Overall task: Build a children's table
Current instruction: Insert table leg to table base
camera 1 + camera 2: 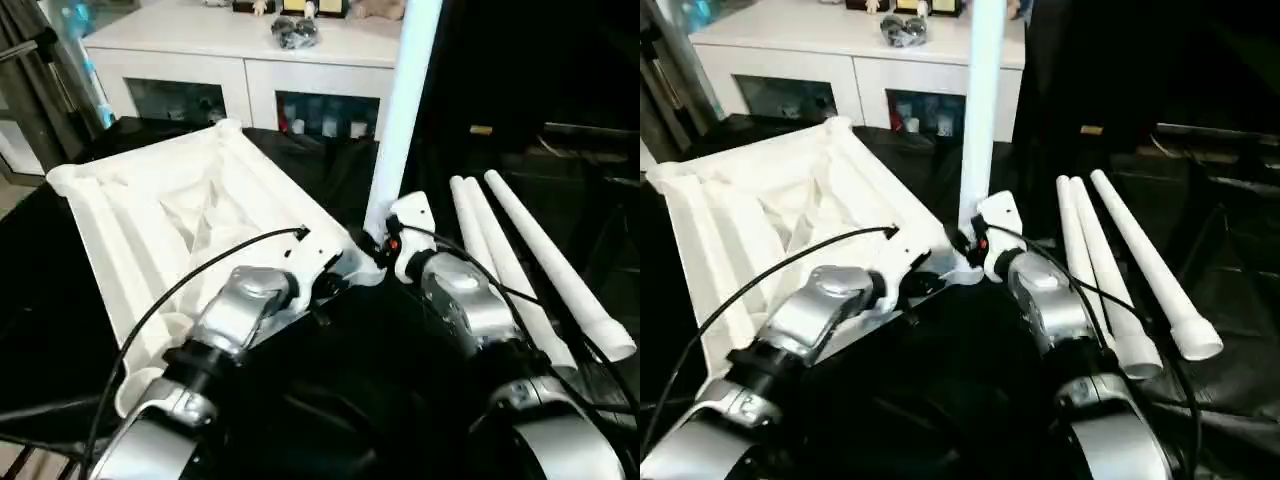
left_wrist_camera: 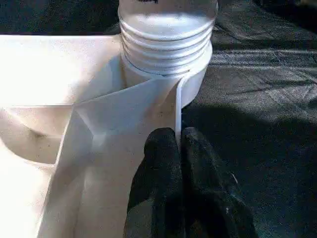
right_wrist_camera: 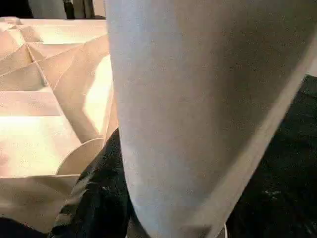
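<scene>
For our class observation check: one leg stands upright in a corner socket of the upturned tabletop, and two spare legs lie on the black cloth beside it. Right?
Not quite: three spare legs lie there, as the right eye view shows. One leg does stand upright in the tabletop.

Upright leg [image 1: 400, 120]: top cut off by frame edge. Its base joint at the tabletop [image 1: 150, 220] corner hidden behind both wrists. Cabinet [image 1: 240, 60] contents behind glass too blurred to identify. Right gripper [image 3: 94, 198]: plainly visible beside the leg.

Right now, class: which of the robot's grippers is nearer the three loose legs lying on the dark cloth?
Right. The right gripper grips the upright leg beside the loose legs; the left gripper pinches the tabletop rim, farther away.
</scene>
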